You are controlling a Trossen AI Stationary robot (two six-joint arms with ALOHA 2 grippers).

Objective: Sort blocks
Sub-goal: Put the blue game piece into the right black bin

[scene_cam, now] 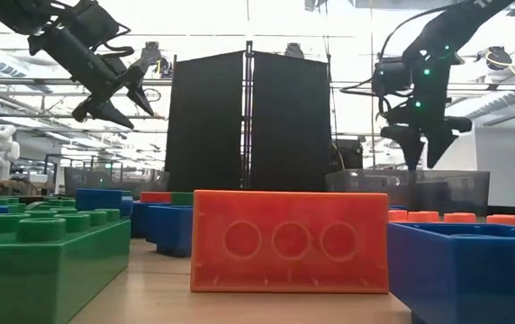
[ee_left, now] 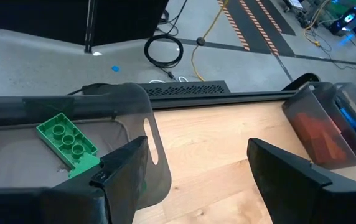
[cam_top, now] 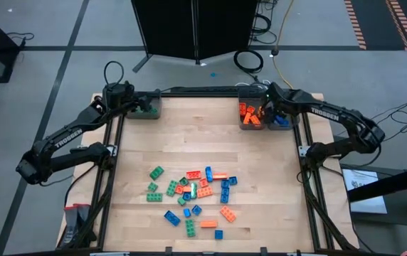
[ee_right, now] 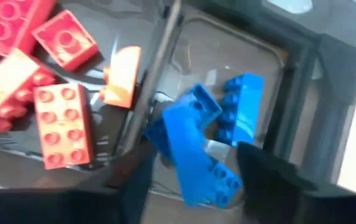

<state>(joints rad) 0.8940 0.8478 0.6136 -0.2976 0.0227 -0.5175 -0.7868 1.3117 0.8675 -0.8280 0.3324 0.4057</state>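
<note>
1. Several views agree on the setting: a pale wooden table (cam_top: 210, 142) with a dark frame stands on a grey floor, a black panel (scene_cam: 250, 117) rises behind its far edge, and the low view looks past it into a bright room with ceiling rails.
2. Two dark arms reach to the far edge. The left gripper (cam_top: 141, 105) hovers over the bin at the far left corner with its fingers (ee_left: 122, 168) spread wide and nothing between them. The right gripper (cam_top: 273, 108) hangs over the bins at the far right; its fingers (ee_right: 271, 171) stand apart, straddling a blue block that lies in the bin below them rather than in their grip.
3. Three grey bins sit on the far edge: the green bin (cam_top: 146, 110) alone at the left, the orange bin (cam_top: 250, 117) and the blue bin (cam_top: 282, 121) side by side at the right.
4. About two dozen loose blocks (cam_top: 196, 195) lie scattered in the near middle of the table, green mostly toward the left, orange and blue mixed; their long axes point every way.
5. One green block (ee_left: 66, 140) lies flat in the left bin, underside up, its long axis diagonal to the bin walls.
6. Five or so orange blocks (ee_right: 60, 121) fill the orange bin, lying at different angles, and at least three blue blocks (ee_right: 196, 149) lie in the blue bin, one tilted across another.
</note>
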